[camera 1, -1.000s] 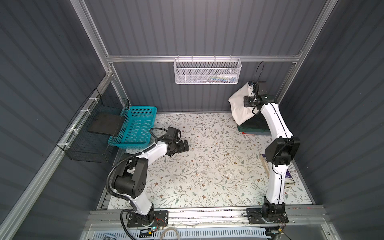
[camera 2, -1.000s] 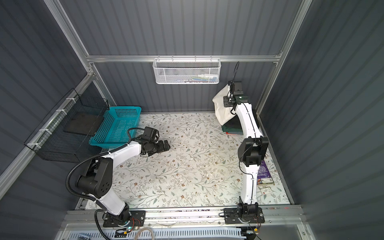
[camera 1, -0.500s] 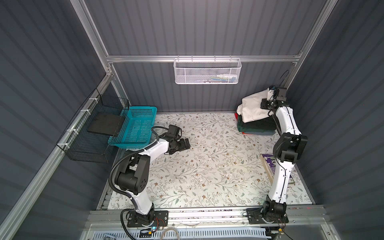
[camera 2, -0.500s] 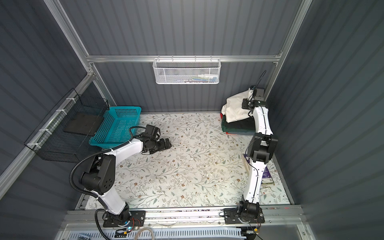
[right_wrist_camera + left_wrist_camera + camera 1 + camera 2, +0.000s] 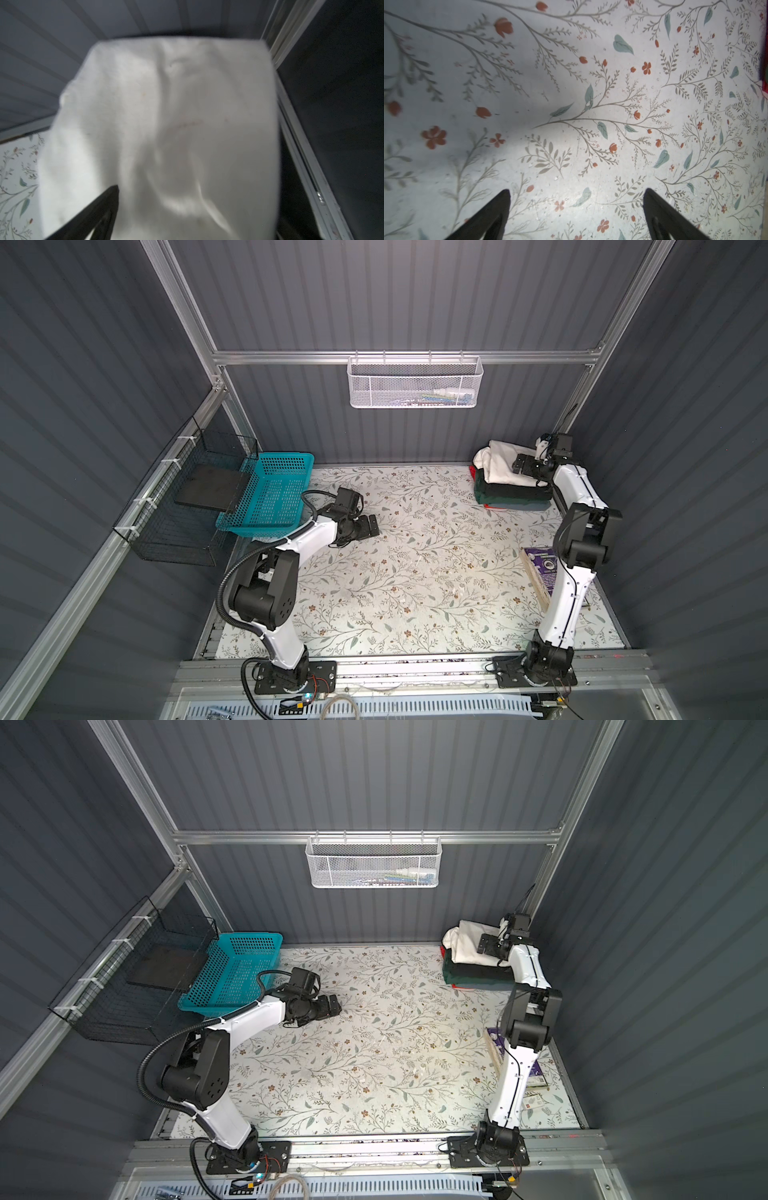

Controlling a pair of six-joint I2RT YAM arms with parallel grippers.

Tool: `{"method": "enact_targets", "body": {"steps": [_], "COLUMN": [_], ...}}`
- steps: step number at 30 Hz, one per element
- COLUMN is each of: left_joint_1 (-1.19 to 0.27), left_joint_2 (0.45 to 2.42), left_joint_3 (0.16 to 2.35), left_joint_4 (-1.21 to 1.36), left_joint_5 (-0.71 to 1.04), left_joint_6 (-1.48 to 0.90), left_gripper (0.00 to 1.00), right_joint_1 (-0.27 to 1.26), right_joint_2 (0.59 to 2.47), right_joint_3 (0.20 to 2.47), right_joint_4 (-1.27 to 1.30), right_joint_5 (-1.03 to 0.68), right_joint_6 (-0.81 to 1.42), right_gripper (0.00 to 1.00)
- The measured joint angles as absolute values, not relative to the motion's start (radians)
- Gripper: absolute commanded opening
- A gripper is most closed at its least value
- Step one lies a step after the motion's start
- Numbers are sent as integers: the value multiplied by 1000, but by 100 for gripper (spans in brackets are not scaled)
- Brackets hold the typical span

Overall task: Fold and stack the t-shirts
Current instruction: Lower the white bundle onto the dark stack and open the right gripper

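Table covering [image 5: 415,572]: floral, spans the work surface.
Folded stack [image 5: 511,497]: far right corner; dark green and black layers, red edge.
Off-white t-shirt [image 5: 496,464]: rumpled, lying on top of that stack.
Left gripper [image 5: 576,191]: jaws fully apart, empty, beside teal basket [image 5: 274,493].
Right gripper [image 5: 524,464]: jaws wide, over the pale shirt; one finger hidden by cloth.

You've got heavy blur in the right wrist view, where the off-white t-shirt [image 5: 166,124] covers the stack [image 5: 513,494] beneath and leaves showing just one finger [image 5: 97,209] of the right claw [image 5: 524,464].
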State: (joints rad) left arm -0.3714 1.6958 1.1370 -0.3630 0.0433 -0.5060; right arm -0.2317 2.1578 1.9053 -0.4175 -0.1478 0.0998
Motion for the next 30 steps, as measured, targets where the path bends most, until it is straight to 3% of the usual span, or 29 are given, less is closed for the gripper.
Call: {"method": "enact_targets", "body": {"steps": [6,11,17,21,27,30], "left_joint_1": [-371,-358,-329,-263,-148,-107], "left_joint_2": [1426,1384,1390,1433,1625,1702], "left_joint_3": [991,840,516,331,350,388], "left_joint_4": [-244,-57,343,605,902,926], "left_joint_5": [-285,-515,-596,-545,-380,-292], "left_joint_6": [-414,-291,-68,19,49,49], "left_gripper": [100,100,100,100,100,100], "right_joint_1": [-228,-206,-197,-193,-156,-106], "right_joint_2": [1517,1243,1144,1200,1357,1395], "right_joint_3": [1193,760,399,326,356,375], "right_joint_4": [-73,203,383,536,691,752], "right_joint_5": [-84,-64,-14,9,43,45], "right_joint_6": [230,302,307,288,228,173], "right_gripper": [99,99,99,99,99,99]}}
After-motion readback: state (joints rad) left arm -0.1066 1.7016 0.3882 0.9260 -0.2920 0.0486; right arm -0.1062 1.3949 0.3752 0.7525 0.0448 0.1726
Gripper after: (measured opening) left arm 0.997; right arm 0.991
